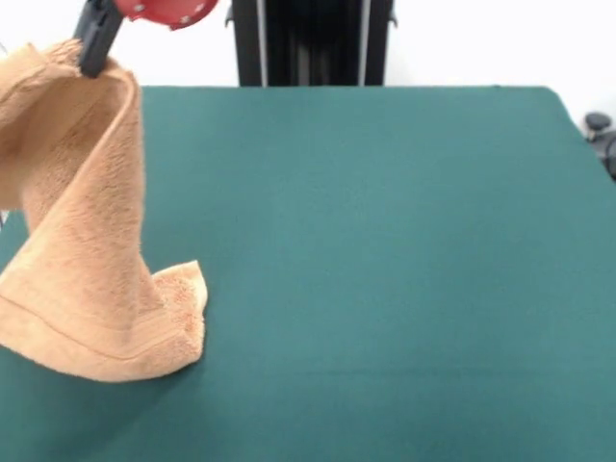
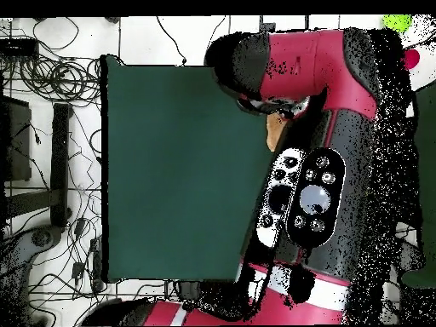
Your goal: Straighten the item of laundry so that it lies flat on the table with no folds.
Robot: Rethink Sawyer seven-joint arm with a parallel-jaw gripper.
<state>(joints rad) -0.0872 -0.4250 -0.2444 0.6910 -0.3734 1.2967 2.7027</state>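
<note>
The tan-orange towel [image 1: 82, 221] hangs from my gripper [image 1: 96, 46] at the far left of the front view. The gripper is shut on the towel's top edge and holds it well above the green table [image 1: 385, 241]. The towel drapes down in a twisted fold. Its lower hemmed end hangs above the table near the left edge. In the overhead view my red and black arm [image 2: 315, 179] covers the table's right side [image 2: 170, 170], and only a small patch of the towel [image 2: 275, 134] shows beneath it. The gripper itself is hidden there.
The black pedestal [image 1: 308, 43] stands at the table's far side. A dark object [image 1: 602, 135] sits beyond the right edge. Cables [image 2: 51, 85] lie on the floor beside the table in the overhead view. The towel hangs close to the table's left edge.
</note>
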